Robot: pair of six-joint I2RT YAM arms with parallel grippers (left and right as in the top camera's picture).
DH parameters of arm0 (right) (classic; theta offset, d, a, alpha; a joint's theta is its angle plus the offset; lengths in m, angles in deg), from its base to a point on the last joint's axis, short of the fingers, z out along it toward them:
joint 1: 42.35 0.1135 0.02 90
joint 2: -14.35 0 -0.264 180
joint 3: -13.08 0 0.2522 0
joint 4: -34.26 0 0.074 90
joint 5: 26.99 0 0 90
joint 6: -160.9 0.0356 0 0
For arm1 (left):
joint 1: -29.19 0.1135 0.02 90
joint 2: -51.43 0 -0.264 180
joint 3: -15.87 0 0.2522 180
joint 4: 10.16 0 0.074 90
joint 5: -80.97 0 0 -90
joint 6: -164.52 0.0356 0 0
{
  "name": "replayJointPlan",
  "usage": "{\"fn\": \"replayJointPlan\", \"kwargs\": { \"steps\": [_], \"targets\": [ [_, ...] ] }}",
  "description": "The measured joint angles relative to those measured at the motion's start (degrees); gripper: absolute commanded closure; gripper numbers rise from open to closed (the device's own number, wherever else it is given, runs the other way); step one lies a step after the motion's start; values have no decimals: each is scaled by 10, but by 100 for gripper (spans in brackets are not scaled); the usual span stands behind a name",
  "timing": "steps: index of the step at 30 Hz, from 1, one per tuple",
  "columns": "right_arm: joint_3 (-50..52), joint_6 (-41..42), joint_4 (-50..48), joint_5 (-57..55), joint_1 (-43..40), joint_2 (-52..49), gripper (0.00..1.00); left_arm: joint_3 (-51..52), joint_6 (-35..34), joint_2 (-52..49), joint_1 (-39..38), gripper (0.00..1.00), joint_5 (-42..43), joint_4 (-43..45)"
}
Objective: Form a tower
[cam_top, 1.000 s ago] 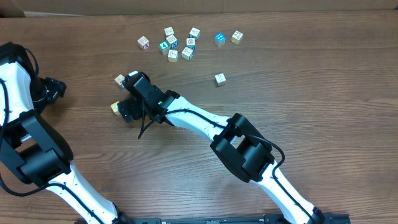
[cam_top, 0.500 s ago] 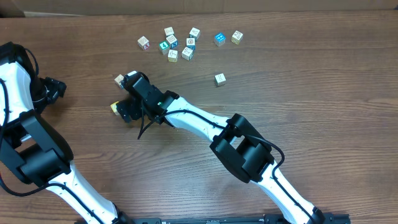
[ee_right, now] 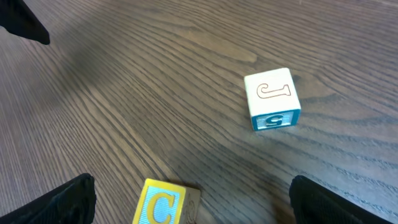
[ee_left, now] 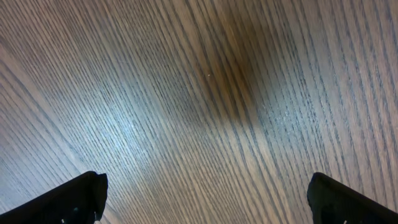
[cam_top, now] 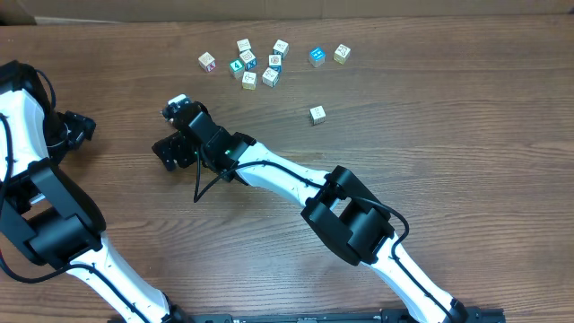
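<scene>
- 13 picture cubes total on 1 worktop
- far cube cluster: 8
- cube pair right of it: 2
- lone cube, nearer: 1
- under right wrist: 2, J cube and yellow C cube
- arms: 2
- grippers: 2, left gripper and right gripper

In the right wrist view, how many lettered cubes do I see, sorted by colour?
White cube with letter J: 1
Yellow cube with letter C: 1
Total: 2
</scene>
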Motion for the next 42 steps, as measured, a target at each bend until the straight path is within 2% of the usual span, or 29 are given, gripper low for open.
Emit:
{"fn": "replayJointPlan", "kwargs": {
  "steps": [22, 27, 42],
  "targets": [
    [0, -1, -31, 0, 1, -19, 4, 0, 0, 0, 0, 0, 0, 0],
    [0, -1, -24, 0, 1, -20, 11, 0, 0, 0, 0, 0, 0, 0],
    [0, -1, -20, 0, 1, -21, 16, 0, 0, 0, 0, 0, 0, 0]
  ]
}}
